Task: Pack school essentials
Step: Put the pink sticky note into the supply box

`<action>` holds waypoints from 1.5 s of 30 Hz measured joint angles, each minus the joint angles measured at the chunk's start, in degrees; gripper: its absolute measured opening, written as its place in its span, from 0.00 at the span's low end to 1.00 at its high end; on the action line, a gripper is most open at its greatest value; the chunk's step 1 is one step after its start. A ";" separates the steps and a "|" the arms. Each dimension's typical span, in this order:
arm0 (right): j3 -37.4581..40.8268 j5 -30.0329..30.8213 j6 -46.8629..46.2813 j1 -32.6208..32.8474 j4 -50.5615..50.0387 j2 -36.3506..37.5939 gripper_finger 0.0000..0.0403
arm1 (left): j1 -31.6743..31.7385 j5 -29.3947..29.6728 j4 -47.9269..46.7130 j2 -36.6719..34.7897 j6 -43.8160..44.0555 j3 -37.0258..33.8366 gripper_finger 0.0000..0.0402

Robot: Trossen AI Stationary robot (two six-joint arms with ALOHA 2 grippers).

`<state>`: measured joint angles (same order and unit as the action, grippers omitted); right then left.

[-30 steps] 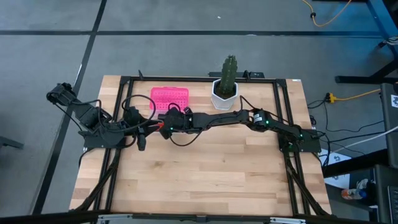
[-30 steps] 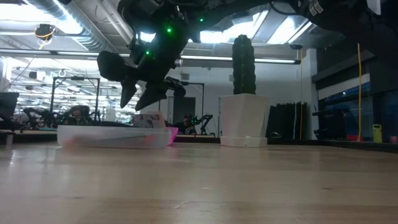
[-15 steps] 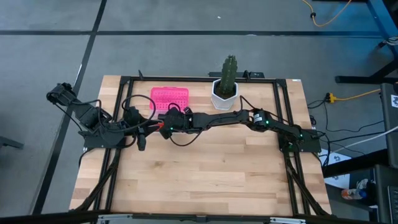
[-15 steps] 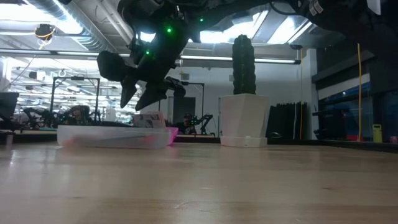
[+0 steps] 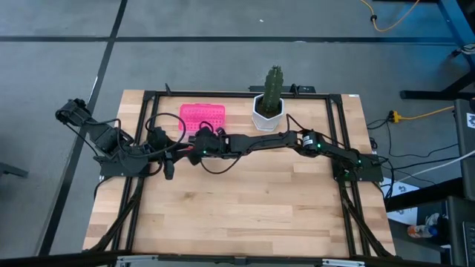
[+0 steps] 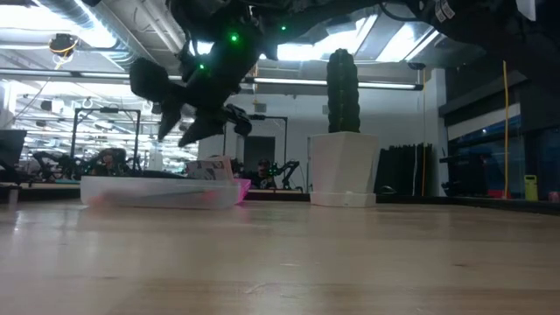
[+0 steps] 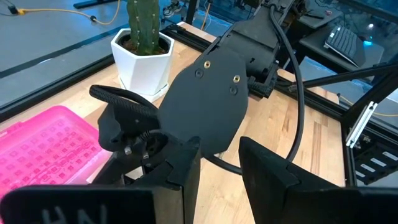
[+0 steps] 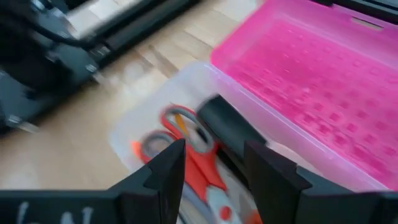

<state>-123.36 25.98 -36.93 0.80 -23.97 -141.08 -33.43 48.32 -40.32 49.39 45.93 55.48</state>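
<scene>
Several items, including the scissors (image 8: 198, 163), are already laid in the box (image 8: 134, 134). Nothing is gripped by the right gripper (image 8: 210, 163); its fingers are held apart above the box, at eleven o'clock of the table (image 5: 245, 200). Loose stationery left to pack cannot be seen

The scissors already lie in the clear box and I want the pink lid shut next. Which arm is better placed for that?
Probably the right. The right gripper hangs open directly above the clear box holding the scissors, beside its pink lid. The left gripper is open but sits higher, to the left of the right gripper.
</scene>
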 joint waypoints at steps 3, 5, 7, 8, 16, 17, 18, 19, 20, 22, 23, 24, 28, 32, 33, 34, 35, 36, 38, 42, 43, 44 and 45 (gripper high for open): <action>-0.02 -0.20 -0.04 0.00 0.81 0.04 0.41 | 0.00 0.01 0.00 0.00 0.00 0.00 0.26; -0.02 -0.19 0.17 0.00 0.75 0.04 0.41 | 0.01 0.01 0.00 -0.01 0.00 0.00 0.26; -0.12 0.02 1.98 0.00 0.75 0.04 0.41 | 0.01 0.02 0.00 0.00 0.00 0.00 0.26; -0.56 0.71 2.79 0.00 0.47 0.04 0.41 | 0.00 0.00 0.00 0.00 0.00 0.00 0.26; -7.17 -5.37 -2.05 -2.30 -10.03 0.10 0.39 | 0.00 0.00 0.00 -0.01 0.03 0.00 0.26; -7.75 -5.29 -3.10 -2.87 -12.92 0.18 0.39 | 0.02 0.00 0.00 -0.02 0.06 0.00 0.26; -8.41 -5.32 -3.92 -3.41 -16.21 0.20 0.38 | 0.00 0.00 0.00 -0.02 0.04 0.00 0.26; -9.18 -5.40 -4.76 -3.95 -19.26 0.19 0.37 | 0.02 0.00 0.00 -0.02 0.04 0.00 0.26; -9.81 -5.36 -4.82 -4.37 -21.79 0.15 0.37 | 0.00 0.00 0.00 -0.02 0.06 0.00 0.26; -10.52 -5.32 -4.59 -4.87 -24.10 0.17 0.36 | 0.01 0.00 0.00 -0.02 0.04 0.00 0.26; -10.74 -5.32 -4.61 -5.06 -25.29 0.17 0.36 | 0.02 -0.01 -0.01 0.00 0.03 0.00 0.26; -10.81 -5.34 -4.62 -5.19 -26.54 0.17 0.35 | 0.00 0.00 0.00 0.00 0.04 0.00 0.26; -10.86 -5.28 -5.51 -5.67 -30.54 0.15 0.34 | 0.02 0.00 0.00 -0.02 0.04 0.00 0.26; -10.84 -1.55 -6.35 -5.70 -35.09 0.13 0.33 | 0.01 0.00 0.00 -0.02 0.02 0.00 0.26; -10.84 0.08 -6.26 -5.68 -35.43 0.13 0.33 | 0.00 0.00 -0.01 -0.02 0.02 0.00 0.26; -10.84 2.07 -6.05 -5.66 -35.86 0.13 0.32 | 0.02 0.00 -0.01 -0.01 0.02 0.00 0.26; -10.84 3.50 -5.68 -5.66 -36.59 0.13 0.32 | 0.03 0.00 -0.01 -0.02 0.02 0.00 0.26; -10.44 3.66 -4.66 -5.64 -36.63 0.13 0.32 | 0.02 0.00 0.00 -0.02 0.02 0.00 0.26; -9.46 1.47 -2.72 -5.67 -36.33 0.13 0.32 | 0.02 0.00 -0.02 -0.02 0.02 0.00 0.26; -7.83 -2.50 1.04 -5.32 -34.32 0.07 0.32 | 0.02 0.00 -0.01 -0.02 0.02 0.00 0.26; -7.45 -3.09 1.44 -5.03 -33.21 0.07 0.32 | 0.02 0.00 -0.02 -0.02 0.00 0.00 0.26; -7.11 -3.64 1.66 -4.67 -32.38 0.07 0.32 | 0.02 0.00 0.00 -0.02 0.00 0.00 0.26; -6.74 -4.14 1.68 -4.26 -31.76 0.07 0.32 | 0.02 0.00 -0.02 -0.02 0.02 0.00 0.26</action>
<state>-130.10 21.84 -35.24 -3.46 -55.73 -141.01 -33.41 48.31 -40.34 49.36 45.95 55.48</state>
